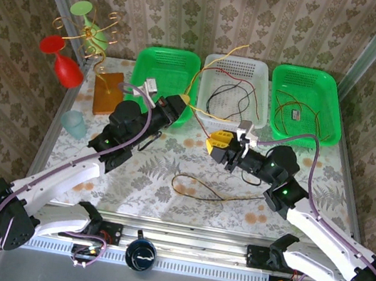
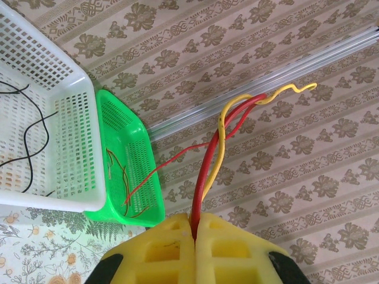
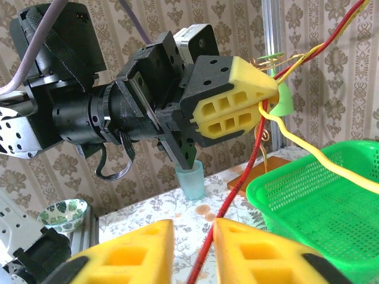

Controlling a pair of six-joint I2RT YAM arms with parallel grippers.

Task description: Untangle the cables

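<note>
Right wrist view: the right claw (image 3: 192, 225) sits nearest the lens, its two yellow fingers (image 3: 136, 254) set at a narrow gap. The red cable (image 3: 256, 148) passes through that gap, close to the right-hand finger. No pinch on it is visible. From the gap the red cable climbs to the left claw (image 3: 269, 97), which faces the right claw from just above and ahead.

Left wrist view: the left claw (image 2: 194, 222) has its pads (image 2: 160, 248) pressed together, with the red cable clamped in the seam. The yellow cable (image 2: 219, 142) rises out of the same seam, right beside the red one. Whether it is also pinched cannot be told. A short way past the fingertips the two cables cross each other. A thinner red strand leaves them and runs off to a green basket (image 2: 127, 148) beyond the claw. That basket stands touching the white basket (image 2: 65, 118).

Top view: both claws hang above the counter (image 1: 161, 172), near each other, tips apart. The left claw (image 1: 182, 100) is at the left rim of the white basket (image 1: 237, 60). The right claw (image 1: 220, 144) is just nearer the arm bases than that. A black cable (image 1: 212, 101) lies inside the white basket, beyond both claws. A dark cable loop (image 1: 200, 197) lies flat on the counter on the near side of the right claw, apart from it.
</note>
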